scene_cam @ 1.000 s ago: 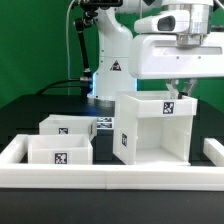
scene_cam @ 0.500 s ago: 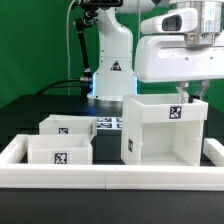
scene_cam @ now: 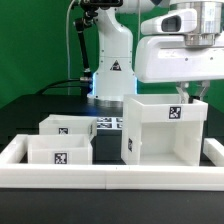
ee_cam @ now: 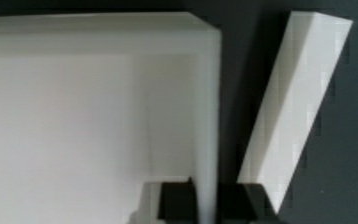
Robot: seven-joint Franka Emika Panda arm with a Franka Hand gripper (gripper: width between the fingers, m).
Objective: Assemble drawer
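Since one second ago, the shell (scene_cam: 165, 135) has been carried toward the exterior view's right, and the gripper (scene_cam: 188, 92) with it. No change is seen over the last half second.

Two fingers (ee_cam: 172, 205) are counted in the wrist view. They are held a narrow gap apart, with one thin wall of the shell (ee_cam: 87, 110) pinched between them, one dark pad on each side. In the exterior view this wall is the shell's upper right edge.

One shell is counted, with its open front turned near, and two tags are seen on it. Whether its base touches the table cannot be told.

Two trays are counted at the exterior view's left, well apart from the shell: the near tray (scene_cam: 60, 150) and the far tray (scene_cam: 68, 125), set just beside each other. Between trays and shell, farther back, the marker board (scene_cam: 108, 122) is partly seen. One long rail (scene_cam: 110, 178) is laid across the near side.
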